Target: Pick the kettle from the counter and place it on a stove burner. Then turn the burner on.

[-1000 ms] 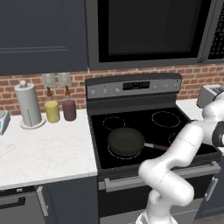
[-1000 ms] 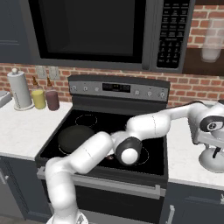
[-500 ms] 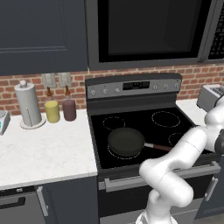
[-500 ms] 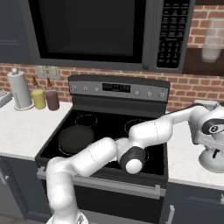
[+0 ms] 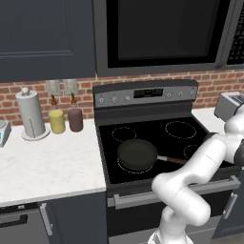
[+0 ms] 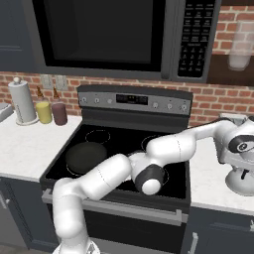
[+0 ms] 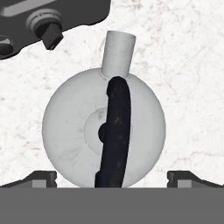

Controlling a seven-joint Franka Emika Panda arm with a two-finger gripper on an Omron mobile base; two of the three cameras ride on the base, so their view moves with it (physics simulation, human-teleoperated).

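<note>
Kettle (image 7: 103,133) sits directly below the gripper (image 7: 112,177), jaws spread.

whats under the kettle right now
The kettle sits on the white counter, seen from above between the tool's open fingertips. Its round body covers the counter right beneath, so the contact isn't visible.

arm (image 6: 119,173): glossy white rounded links | joints: dark caps | pincer (image 7: 112,178): dark finger tips
</note>
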